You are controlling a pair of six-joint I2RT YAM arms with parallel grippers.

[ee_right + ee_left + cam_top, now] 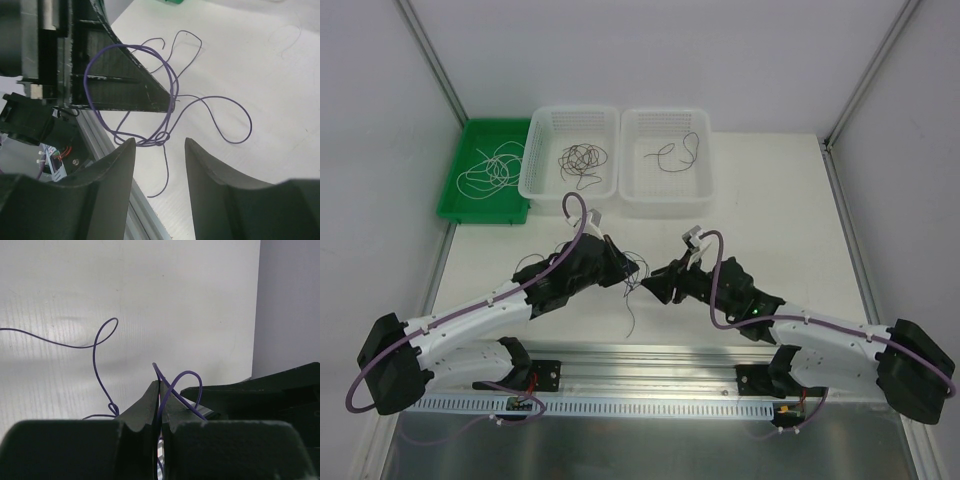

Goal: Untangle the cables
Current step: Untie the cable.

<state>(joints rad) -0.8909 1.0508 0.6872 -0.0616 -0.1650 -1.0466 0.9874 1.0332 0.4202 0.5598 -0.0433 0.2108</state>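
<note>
One tangle of thin purple cable (165,139), loosely looped and drawn into a small knot, between the two hands at the middle of the white desk (760,200). From above, only a wisp between the fingertips, with one tail trailing towards the near edge.

Pinched in the left hand (159,390), fingers pressed together with no gap. Strands curling up out of the tips, and one long strand arcing off to the left over the desk.

From the right wrist, several loops draped round the left hand's dark tapered finger, the knot just beyond the gap of the right hand (160,145). Right hand parted to a middling width, gripping nothing. Whether either finger touches the knot, impossible to tell.

Further back, well apart from the tangle, three containers in a row at the far edge:
- On the left, a green tray (470,213) with a whitish cable (488,172) in loose coils.
- Beside it, a white basket (545,190) with a small clump of dark cables (582,160).
- Touching that one, a second white basket (700,195) with a single dark cable (676,152) curled inside.

By the arm bases, an aluminium rail (650,355) along the desk's near edge.
</note>
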